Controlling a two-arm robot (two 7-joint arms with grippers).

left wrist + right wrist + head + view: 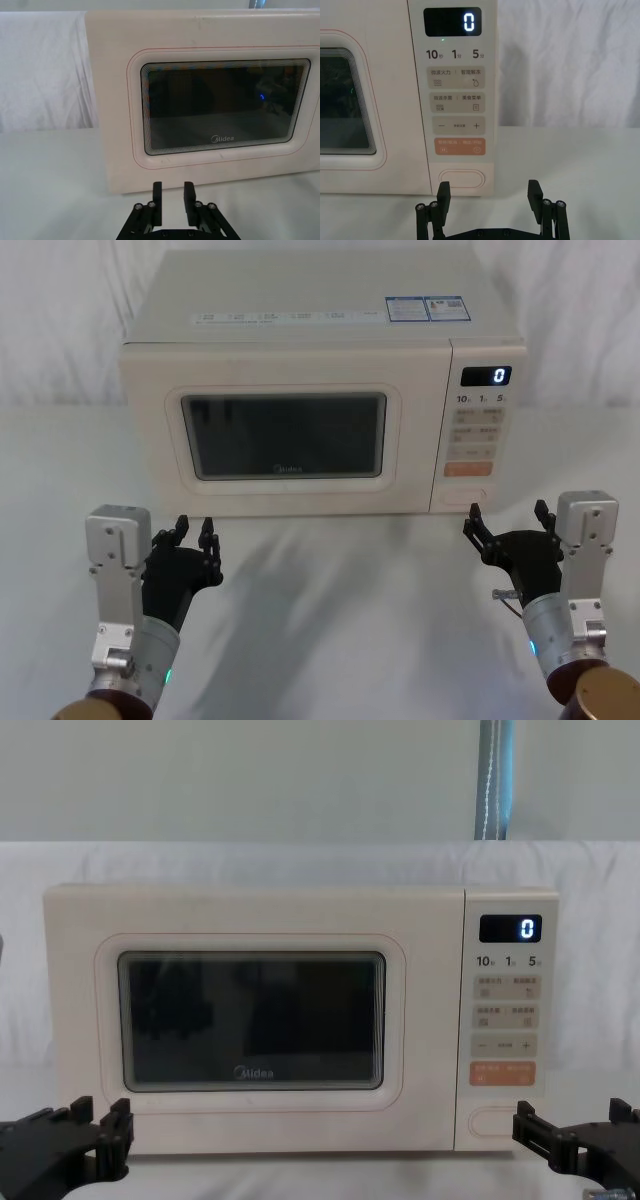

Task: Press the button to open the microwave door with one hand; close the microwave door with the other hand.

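Because the button (462, 179), a wide pill lying crosswise at the control panel's foot, sits just above and ahead of the right tool (489, 191), that arm is nearer; its fingers stand wide apart. At lower left of the head view, the left tool (195, 532) hovers below the shut microwave door (285, 435), fingers narrowly apart.

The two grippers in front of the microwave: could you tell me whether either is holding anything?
Nothing is held: the left gripper and right gripper are both open and empty.
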